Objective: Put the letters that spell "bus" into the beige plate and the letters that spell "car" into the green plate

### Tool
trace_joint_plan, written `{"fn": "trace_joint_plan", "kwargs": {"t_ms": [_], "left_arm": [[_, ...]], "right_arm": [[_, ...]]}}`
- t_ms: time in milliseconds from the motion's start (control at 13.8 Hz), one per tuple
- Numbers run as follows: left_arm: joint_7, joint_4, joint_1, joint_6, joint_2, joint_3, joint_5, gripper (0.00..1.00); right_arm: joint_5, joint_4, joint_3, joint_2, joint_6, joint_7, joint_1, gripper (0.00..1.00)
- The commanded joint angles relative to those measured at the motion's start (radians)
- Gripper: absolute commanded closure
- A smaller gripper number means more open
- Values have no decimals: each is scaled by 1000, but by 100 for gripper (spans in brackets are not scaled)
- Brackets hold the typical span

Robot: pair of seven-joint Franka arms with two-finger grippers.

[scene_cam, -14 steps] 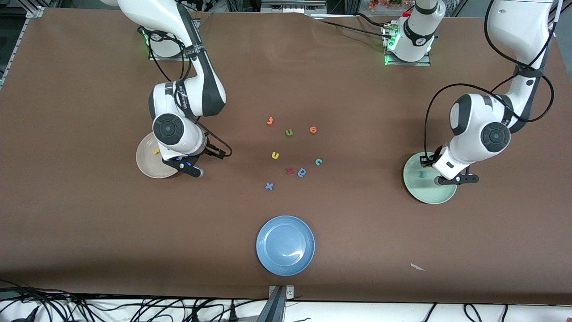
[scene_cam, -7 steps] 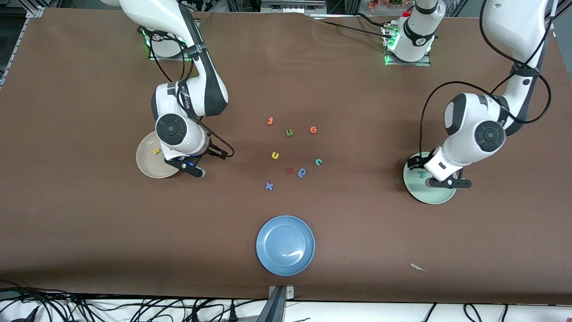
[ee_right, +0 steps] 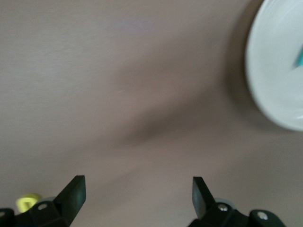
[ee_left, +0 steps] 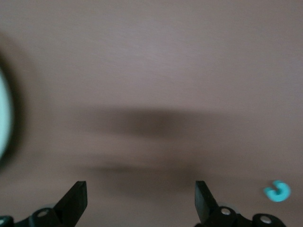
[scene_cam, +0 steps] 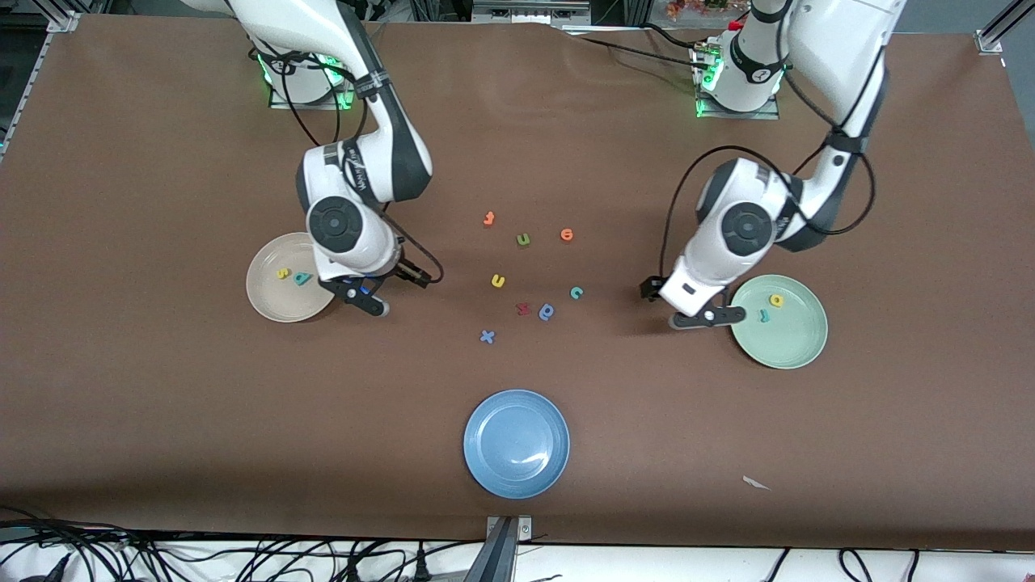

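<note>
Two tools spread, empty: left tool over bare surface by green plate, right tool beside beige plate. I'd pinch light, squashy teal c across its curve.

Even overhead light, soft shadows, blurred wrist views

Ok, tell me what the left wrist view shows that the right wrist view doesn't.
Only the left wrist view: the teal c on the table, the green plate at its edge, and the left tool, open and empty.

Only the right wrist view: the beige plate with a teal letter at the frame edge, a yellow letter, and the right tool, also open and empty.

Both: bare brown table.
</note>
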Motion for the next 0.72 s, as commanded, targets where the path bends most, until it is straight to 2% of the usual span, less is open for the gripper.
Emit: {"fn": "trace_joint_plan", "kwargs": {"t_ms": [0,145,290,507,652], "left_arm": [[-101,142,-55,-7,118,7,-1,0],[-142,193,-90,-13,158,7,-2,0],[-150,200,-105,-13,166,7,-2,0],[-187,209,-136,-13,184,7,-2,0],[-225,221,-161,-18,192,5,-4,0]], "right_arm": [[26,30,68,42,91,151,6,5],[38,48,106,78,163,264,6,11],[40,122,154,146,191,324,11,17],[37,196,160,206,198,340,25,19],[26,197,162,215,237,335,35,21]]}}
